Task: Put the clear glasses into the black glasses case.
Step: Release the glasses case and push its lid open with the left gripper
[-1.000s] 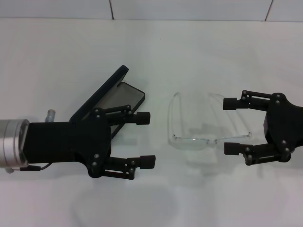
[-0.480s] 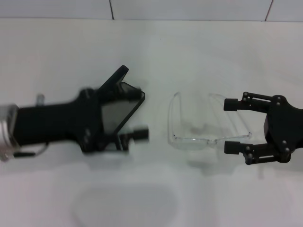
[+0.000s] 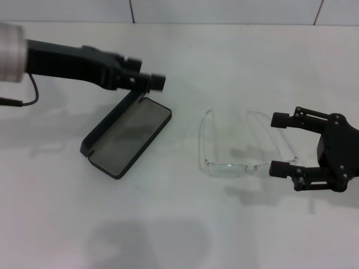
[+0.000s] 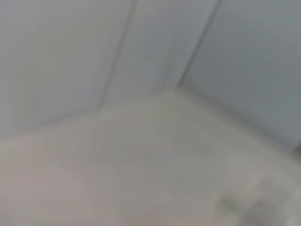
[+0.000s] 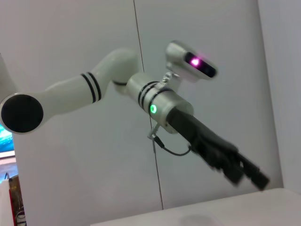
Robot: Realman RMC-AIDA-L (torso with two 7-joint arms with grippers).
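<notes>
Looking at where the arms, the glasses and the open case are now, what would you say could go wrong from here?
The right gripper is open beside the clear glasses, one finger near the lens end; the thin, transparent frame may slip or get pushed along the table instead of being grasped. The black glasses case lies open with its lid raised, and the left gripper hangs right above that lid, so it could knock it shut or shift the case.

White banded arm (image 5: 70,92), green-lit silver wrist, seemingly matte black linkage end effector (image 5: 244,172).
</notes>
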